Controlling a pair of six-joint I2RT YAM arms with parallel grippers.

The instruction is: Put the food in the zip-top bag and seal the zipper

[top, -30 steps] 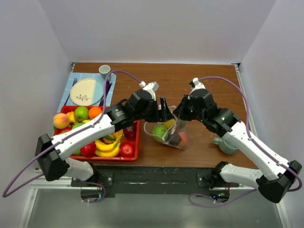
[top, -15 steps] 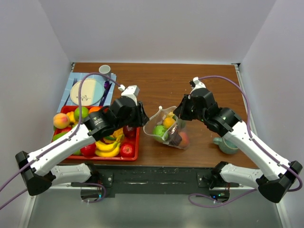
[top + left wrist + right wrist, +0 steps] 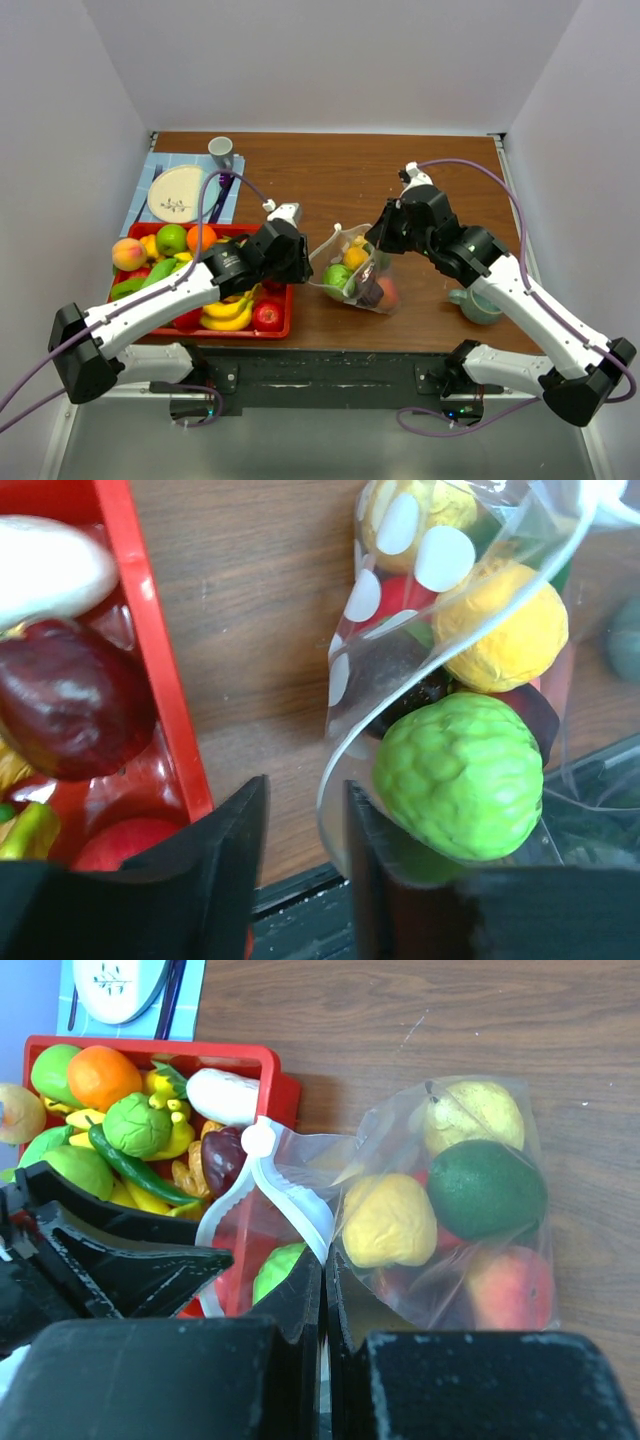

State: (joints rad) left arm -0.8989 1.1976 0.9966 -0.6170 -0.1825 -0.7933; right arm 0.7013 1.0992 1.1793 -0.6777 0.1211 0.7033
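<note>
The clear polka-dot zip-top bag (image 3: 352,272) lies on the table right of the tray, with several fruits inside: a bumpy green one (image 3: 460,775), a yellow one (image 3: 388,1218), a dark green one (image 3: 487,1188) and a peach (image 3: 510,1285). My right gripper (image 3: 378,243) is shut on the bag's mouth edge (image 3: 323,1260), holding up the white zipper strip (image 3: 290,1200). My left gripper (image 3: 303,265) is open at the bag's left side; the bag's clear rim (image 3: 328,810) runs between its fingers (image 3: 305,810). More food fills the red tray (image 3: 291,295).
The tray holds a peach (image 3: 128,253), a green apple (image 3: 171,239), an orange (image 3: 200,236), bananas (image 3: 225,315) and a red apple (image 3: 266,316). A plate (image 3: 182,192) on a blue mat and a cup (image 3: 221,150) stand at the back left. A teal mug (image 3: 478,303) stands on the right.
My left gripper drew back from the bag's mouth toward the tray, then came down beside the bag's left edge. The right gripper kept its hold on the bag.
</note>
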